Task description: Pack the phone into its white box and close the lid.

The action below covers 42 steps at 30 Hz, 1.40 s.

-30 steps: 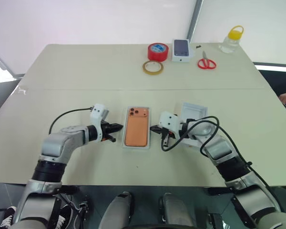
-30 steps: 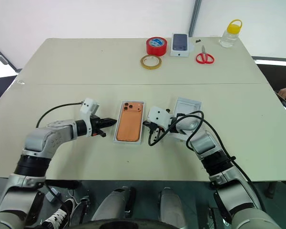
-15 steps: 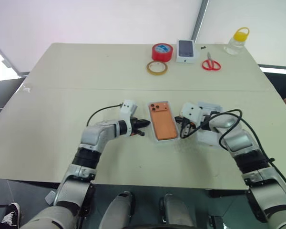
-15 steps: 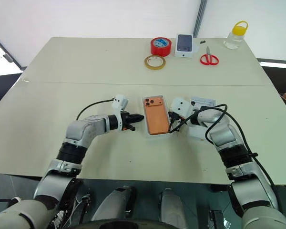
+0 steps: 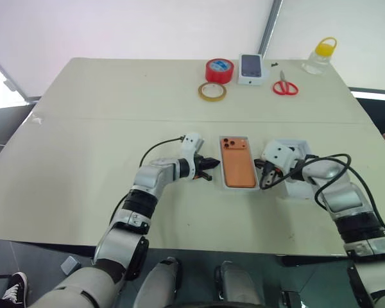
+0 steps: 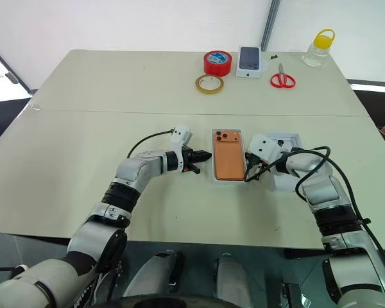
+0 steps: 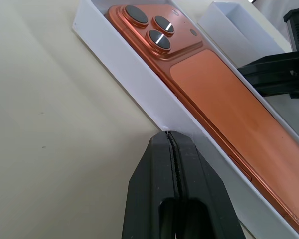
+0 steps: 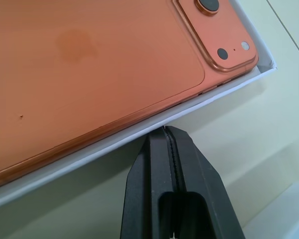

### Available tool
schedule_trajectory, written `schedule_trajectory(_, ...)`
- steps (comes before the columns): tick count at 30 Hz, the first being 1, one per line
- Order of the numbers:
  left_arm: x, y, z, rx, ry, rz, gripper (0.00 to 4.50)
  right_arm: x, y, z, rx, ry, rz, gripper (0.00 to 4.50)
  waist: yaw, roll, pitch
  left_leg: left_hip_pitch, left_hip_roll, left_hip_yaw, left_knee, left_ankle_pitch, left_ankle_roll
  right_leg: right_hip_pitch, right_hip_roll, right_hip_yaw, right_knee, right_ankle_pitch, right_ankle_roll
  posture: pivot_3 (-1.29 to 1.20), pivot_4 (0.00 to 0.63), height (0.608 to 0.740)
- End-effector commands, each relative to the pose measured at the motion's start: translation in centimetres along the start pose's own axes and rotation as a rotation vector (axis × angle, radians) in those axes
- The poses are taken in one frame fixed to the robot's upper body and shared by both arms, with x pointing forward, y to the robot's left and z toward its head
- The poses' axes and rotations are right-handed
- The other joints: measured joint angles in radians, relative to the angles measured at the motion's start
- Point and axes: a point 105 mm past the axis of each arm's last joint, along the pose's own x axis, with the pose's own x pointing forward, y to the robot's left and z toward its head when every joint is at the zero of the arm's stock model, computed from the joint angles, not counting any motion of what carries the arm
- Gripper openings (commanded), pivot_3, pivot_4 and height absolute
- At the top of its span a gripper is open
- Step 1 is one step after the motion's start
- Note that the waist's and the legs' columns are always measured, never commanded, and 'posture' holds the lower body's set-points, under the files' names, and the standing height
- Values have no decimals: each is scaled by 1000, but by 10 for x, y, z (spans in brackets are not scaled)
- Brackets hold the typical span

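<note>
The orange phone [image 5: 237,169] lies back up, its three lenses at the far end, inside the shallow white box [image 7: 139,84] on the table. The open white lid [image 5: 299,186] sits just right of it.

phone [image 5: 237,169]: in white box [image 7: 139,82] — table centre
lid [image 5: 299,187]: right of box
grippers: left gripper [image 5: 208,175] and right gripper [image 5: 263,180] flank box — one each side

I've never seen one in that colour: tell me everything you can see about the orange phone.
The phone is a flat orange slab with a matte-looking back facing up and three dark lenses in a raised bar across its far end. It lies flat inside the shallow white box, whose thin walls frame it. The left gripper and right gripper, both shut, flank the box.
</note>
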Motion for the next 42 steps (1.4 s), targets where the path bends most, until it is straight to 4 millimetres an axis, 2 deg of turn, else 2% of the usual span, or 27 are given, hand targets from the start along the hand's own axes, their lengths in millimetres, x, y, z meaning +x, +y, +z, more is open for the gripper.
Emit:
schedule_trajectory(1,13,-27,9,22,-11,-116,46,3,10,13,-38,-46,41,0,-1,0,0,0,0,0,0,0,0,0,0,0,0,0,0,0,150,740)
schedule_trajectory(5,3,-18,11,50,-12,-92,46,-2,7,16,-44,-47,41,0,-3,0,0,0,0,0,0,0,0,-1,0,0,0,0,0,0,150,740)
schedule_trajectory(10,-30,11,24,122,-58,-22,46,-17,-8,5,-49,-1,10,0,-11,0,1,0,1,0,0,0,0,-2,1,0,1,0,0,0,150,740)
schedule_trajectory(16,-66,19,31,210,-89,-13,46,-24,-19,-10,1,39,-35,0,-27,0,1,0,1,0,-1,0,0,-2,1,1,2,0,0,0,150,740)
schedule_trajectory(19,-86,24,32,291,-87,14,864,-31,-24,-17,22,54,-62,829,-28,0,1,0,1,0,-1,0,0,-2,1,1,2,0,0,0,150,740)
schedule_trajectory(24,-120,21,43,432,-150,21,3317,-38,-31,6,127,-41,-73,3388,-27,0,1,0,1,0,-1,0,0,-2,1,1,2,0,0,0,150,740)
schedule_trajectory(28,-142,13,46,497,-180,-15,3317,-43,-40,10,278,-62,-107,3388,-27,1,1,0,2,0,-1,0,0,-2,0,1,2,0,-1,0,150,740)
schedule_trajectory(30,-149,13,48,558,-192,2,3317,-46,-42,17,269,-79,-125,3388,-26,1,1,0,1,0,-1,-1,1,-2,0,2,1,0,-1,0,150,740)
schedule_trajectory(31,-152,12,49,535,-206,-25,3317,-47,-52,18,251,-67,-198,3388,-26,1,1,0,2,0,-1,-3,4,-2,0,2,1,0,-1,0,150,740)
schedule_trajectory(34,-160,13,49,565,-233,-25,3317,-46,-58,30,438,-149,-217,3388,-28,1,2,0,2,0,-1,-3,5,-2,0,2,1,0,-1,0,150,740)
schedule_trajectory(36,-164,11,47,588,-238,-41,3317,-46,-65,25,278,-71,-363,3388,-26,1,2,0,2,0,-1,-3,5,-3,0,2,1,0,-1,0,150,740)
schedule_trajectory(38,-167,8,45,599,-239,-65,3317,-45,-57,10,248,31,-367,3388,-24,1,2,0,2,0,-2,-2,4,-4,0,2,1,0,-1,0,150,740)
schedule_trajectory(40,-168,7,43,620,-231,-73,3317,-46,-38,6,386,51,-226,3388,-22,1,2,-1,1,0,-2,-2,4,-4,0,2,1,0,-1,0,150,740)
schedule_trajectory(42,-168,6,40,612,-216,-85,3317,-50,-36,4,454,95,-202,3388,-25,2,2,-1,1,0,-2,-3,5,-3,0,2,1,0,-1,0,150,740)
